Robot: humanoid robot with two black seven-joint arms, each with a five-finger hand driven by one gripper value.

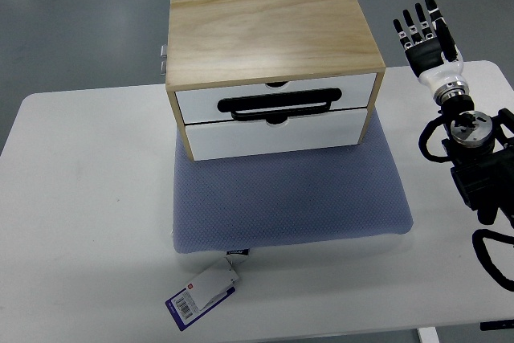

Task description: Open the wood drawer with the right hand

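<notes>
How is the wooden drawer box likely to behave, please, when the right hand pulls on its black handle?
The wooden drawer box looks rigid and fairly light, so it may slide forward rather than open. The blue cushion beneath it could add grip, yet also let it rock. The black handle appears stiff. The right hand is open, apart from it.

A lab or test room is suggested. A plain white desk (88, 222) is set on a bare grey floor (80, 22). A blue cushion (289, 198), its barcoded tag (202, 295) left attached, is laid under a wooden drawer box (269, 38). A black robot hand (424, 36) with exposed cabling is seen at the right.
</notes>
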